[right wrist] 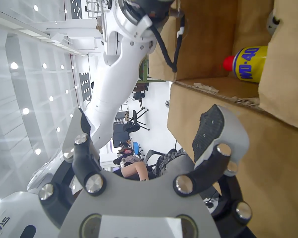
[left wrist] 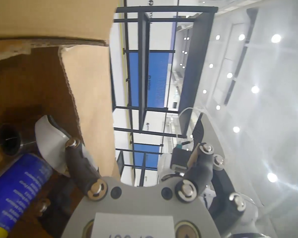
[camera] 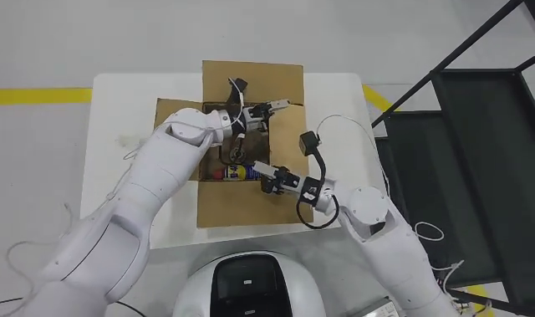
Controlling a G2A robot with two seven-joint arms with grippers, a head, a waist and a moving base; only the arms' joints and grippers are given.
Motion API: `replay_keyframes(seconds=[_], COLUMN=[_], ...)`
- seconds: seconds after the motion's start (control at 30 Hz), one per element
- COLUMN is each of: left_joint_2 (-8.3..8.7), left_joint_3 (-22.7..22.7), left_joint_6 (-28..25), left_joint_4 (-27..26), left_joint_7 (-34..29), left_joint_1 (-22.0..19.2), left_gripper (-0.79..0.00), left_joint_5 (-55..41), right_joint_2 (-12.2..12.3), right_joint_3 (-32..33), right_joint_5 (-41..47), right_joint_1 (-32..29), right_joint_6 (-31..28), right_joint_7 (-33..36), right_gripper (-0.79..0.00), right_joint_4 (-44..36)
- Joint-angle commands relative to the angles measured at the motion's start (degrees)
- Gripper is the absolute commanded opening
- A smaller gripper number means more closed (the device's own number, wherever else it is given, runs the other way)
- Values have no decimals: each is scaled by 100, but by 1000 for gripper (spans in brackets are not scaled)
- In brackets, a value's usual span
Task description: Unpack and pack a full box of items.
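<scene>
Table: white, carrying one open cardboard box at its middle, flaps folded outward.

Left gripper: sits at the far right corner of the box opening. Fingers are spread. In the left wrist view one fingertip is inside the box and the other is outside, with a cardboard wall between them. Whether either pad touches the cardboard cannot be told. It holds nothing.

Spray can: blue and yellow with a red cap, lying on its side on the box floor against the near wall. A dark cylindrical item lies just beside it, deeper in the box; its kind cannot be told.

Right gripper: sits over the near edge of the box, just right of the can. Fingers are wide apart and empty, with one fingertip just beside the near flap.

Black metal steps: on the floor, right of the table.
</scene>
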Motion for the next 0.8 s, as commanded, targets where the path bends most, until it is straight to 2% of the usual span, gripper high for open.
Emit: replay_keyframes(seconds=[0.0, 0.13, 0.2, 0.37, 0.47, 0.6, 0.77], left_joint_2=[-29, -78, -109, -178, -157, -12, 335], left_joint_3=[-115, -302, -329, -413, -561, -904, -1518], left_joint_6=[-153, -292, -295, -245, -336, -582, -692], left_joint_4=[-12, -141, -220, -232, -166, -177, -507], left_joint_7=[-269, -617, -753, -930, -1064, -1313, -1625], left_joint_1=[-24, -6, 11, 15, -30, -94, -13], left_gripper=[0, 0, 0, 0, 0, 0, 0], left_joint_5=[-282, -701, -781, -942, -1014, -1024, -886], right_joint_2=[8, 30, 42, 103, 146, 180, 189], right_joint_3=[-43, -65, 4, 503, 905, 1380, 1718], right_joint_5=[-13, -123, -258, -576, -613, -561, -483], right_joint_1=[7, -22, -88, -548, -883, -1189, -1289], right_joint_6=[34, 96, 72, 63, 68, 76, 77], right_joint_7=[90, 125, -80, -748, -962, -1244, -1616], right_gripper=[0, 0, 0, 0, 0, 0, 0], right_joint_4=[-78, -250, -342, -730, -976, -1086, -885])
